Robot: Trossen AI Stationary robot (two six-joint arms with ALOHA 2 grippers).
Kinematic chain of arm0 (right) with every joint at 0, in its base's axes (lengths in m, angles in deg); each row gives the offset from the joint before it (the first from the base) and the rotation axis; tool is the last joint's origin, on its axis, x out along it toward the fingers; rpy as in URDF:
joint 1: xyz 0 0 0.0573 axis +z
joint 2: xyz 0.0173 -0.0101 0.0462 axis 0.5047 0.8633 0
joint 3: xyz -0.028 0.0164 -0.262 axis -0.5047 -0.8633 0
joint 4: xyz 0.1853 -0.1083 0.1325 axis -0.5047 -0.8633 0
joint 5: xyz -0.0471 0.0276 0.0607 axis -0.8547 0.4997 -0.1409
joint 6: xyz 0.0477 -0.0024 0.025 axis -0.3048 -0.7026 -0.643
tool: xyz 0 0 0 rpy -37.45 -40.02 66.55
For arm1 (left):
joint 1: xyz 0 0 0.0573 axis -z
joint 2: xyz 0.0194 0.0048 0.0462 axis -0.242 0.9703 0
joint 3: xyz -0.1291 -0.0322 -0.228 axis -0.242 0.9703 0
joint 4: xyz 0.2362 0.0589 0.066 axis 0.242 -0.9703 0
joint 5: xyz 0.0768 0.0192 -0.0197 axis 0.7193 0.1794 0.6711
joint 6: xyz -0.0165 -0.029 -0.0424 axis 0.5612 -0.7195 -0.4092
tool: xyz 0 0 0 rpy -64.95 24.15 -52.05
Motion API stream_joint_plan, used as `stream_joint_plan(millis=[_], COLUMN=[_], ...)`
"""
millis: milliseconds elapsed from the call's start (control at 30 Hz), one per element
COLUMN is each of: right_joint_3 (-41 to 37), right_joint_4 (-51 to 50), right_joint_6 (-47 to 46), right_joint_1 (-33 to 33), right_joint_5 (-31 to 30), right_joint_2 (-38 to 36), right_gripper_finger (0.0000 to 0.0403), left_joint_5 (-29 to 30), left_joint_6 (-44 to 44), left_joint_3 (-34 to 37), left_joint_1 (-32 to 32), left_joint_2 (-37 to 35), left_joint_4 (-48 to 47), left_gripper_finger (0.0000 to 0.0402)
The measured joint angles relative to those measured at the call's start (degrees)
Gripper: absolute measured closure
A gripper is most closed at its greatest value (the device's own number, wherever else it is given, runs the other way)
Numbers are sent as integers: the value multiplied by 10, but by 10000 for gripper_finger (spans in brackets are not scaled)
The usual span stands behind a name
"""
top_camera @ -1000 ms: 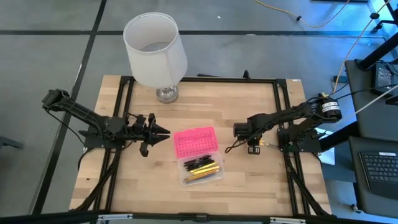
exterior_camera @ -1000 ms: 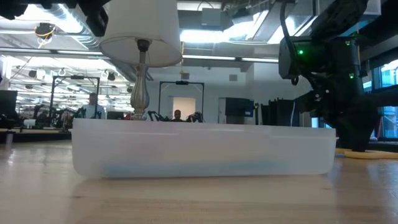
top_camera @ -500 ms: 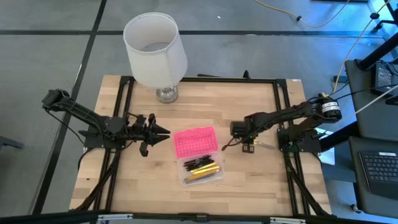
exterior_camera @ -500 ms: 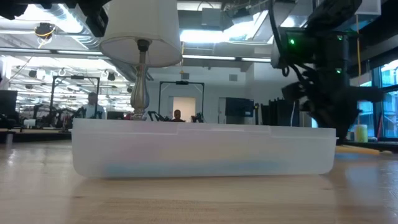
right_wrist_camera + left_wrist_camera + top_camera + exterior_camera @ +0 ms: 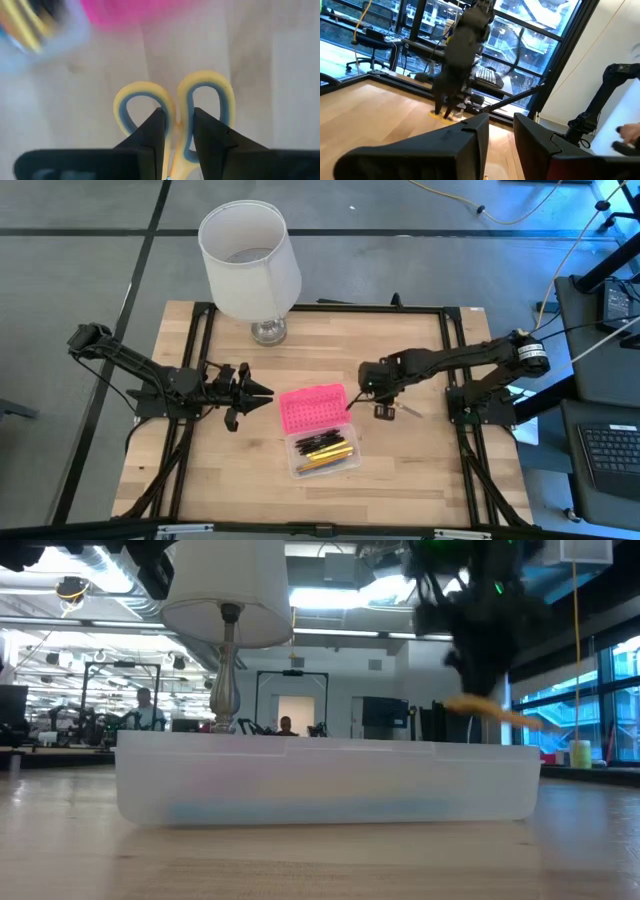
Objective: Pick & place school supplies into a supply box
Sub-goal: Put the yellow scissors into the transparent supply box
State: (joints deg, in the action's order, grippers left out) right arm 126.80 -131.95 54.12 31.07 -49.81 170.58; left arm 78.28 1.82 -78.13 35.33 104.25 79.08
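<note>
Right gripper [image 5: 368, 377] hangs above the table [image 5: 400, 470] just right of the supply box [image 5: 318, 430], its fingers [image 5: 150, 137] pinched on the yellow-handled scissors [image 5: 175, 112] across the inner sides of the two handle loops. Only the right wrist view shows that grip; from above the scissors are barely a sliver, and the low view gives a blurred yellow streak under the arm. Pens and pencils [image 5: 323, 450] lie in the clear base, pink lid [image 5: 313, 408] folded open behind. Left gripper [image 5: 262, 391] waits left of the lid, fingers slightly parted. Beyond stands the lamp [image 5: 250, 265].
</note>
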Motion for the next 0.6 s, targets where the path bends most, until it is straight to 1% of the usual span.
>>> stream_joint_plan(millis=[100, 200, 333, 467, 600], right_joint_3=[66, 132, 210, 282, 362], right_joint_4=[-7, 0, 23, 28, 27], right_joint_6=[-22, -25, -21, 31, 82], right_joint_1=[14, 36, 63, 89, 111], right_joint_5=[4, 4, 0, -7, -20], right_joint_2=[-1, 3, 32, 93, 181], right_gripper_finger=[317, 317, 317, 317, 317], left_joint_5=[0, 0, 0, 0, -7], left_joint_6=[-12, -15, -23, -28, -28], left_joint_3=[0, 0, 0, 0, 0], left_joint_1=[0, 0, 0, 0, 0], left_joint_2=[0, 0, 0, 0, 0], left_joint_4=[0, 0, 0, 0, 0], left_gripper_finger=[318, 320, 322, 321, 318])
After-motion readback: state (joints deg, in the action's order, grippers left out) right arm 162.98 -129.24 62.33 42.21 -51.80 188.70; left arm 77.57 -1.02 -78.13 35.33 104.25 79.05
